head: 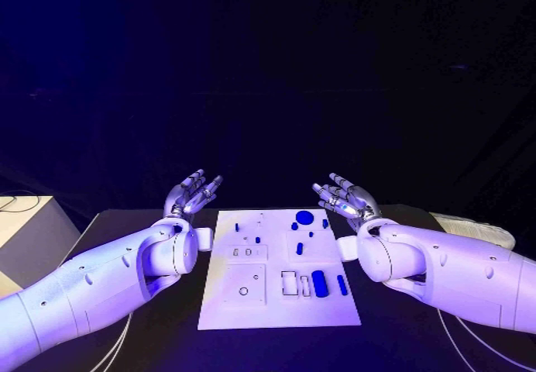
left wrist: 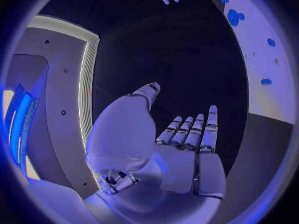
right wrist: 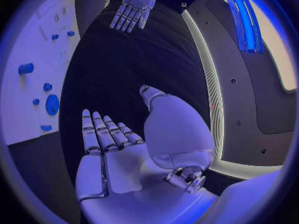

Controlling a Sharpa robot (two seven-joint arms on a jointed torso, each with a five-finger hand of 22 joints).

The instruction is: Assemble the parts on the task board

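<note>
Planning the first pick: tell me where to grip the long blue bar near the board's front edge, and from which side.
Grip the bar across its narrow middle, coming from above. It lies flat on the board, long axis running front to back, so its long sides are probably the easiest faces to pinch. The right robot hand is open and on that side of the board, so likely the better choice.

A black table carries a white task board, lying flat between the left hand and the right hand, apart from both.
</note>
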